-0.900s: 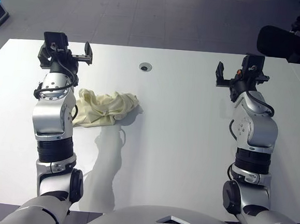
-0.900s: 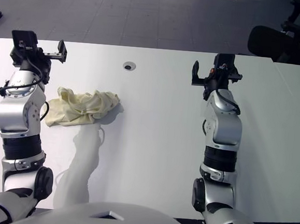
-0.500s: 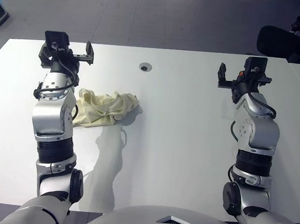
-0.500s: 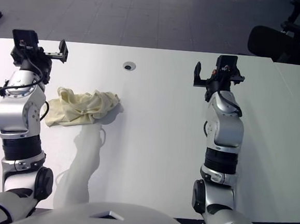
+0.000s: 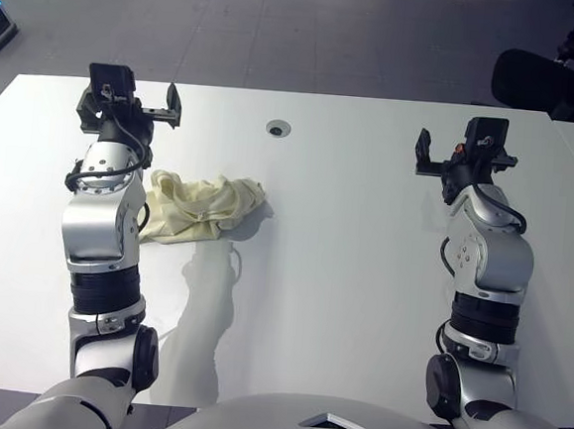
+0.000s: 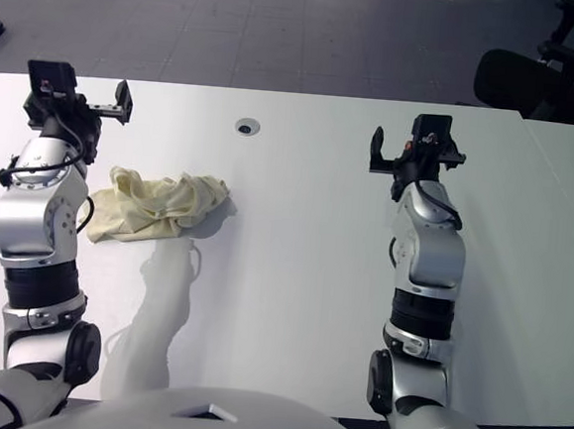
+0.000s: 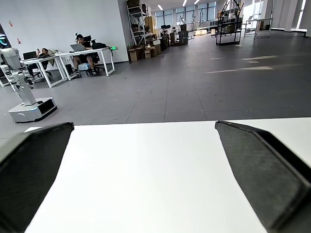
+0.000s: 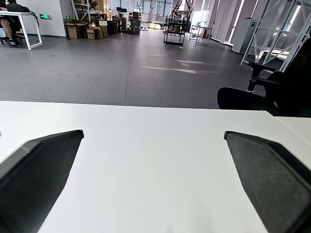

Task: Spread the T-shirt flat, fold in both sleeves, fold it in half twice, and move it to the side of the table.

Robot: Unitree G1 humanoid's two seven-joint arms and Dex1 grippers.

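Left eye view: T-shirt [image 5: 204, 208] near left jaws; right jaws far

The right gripper [image 5: 463, 154] is drawing back a little toward the robot and drifting slightly outward over the table. The left gripper [image 5: 136, 109] seems to edge inward by a trace, though so small a shift is hard to judge.

No writing, number or label can be read anywhere. Far beyond the left gripper [image 7: 145, 126], a green lit sign [image 7: 112, 47] glows, its characters too small to make out. Far beyond the right gripper [image 8: 153, 133], a similar green sign [image 8: 44, 16] is just as unreadable
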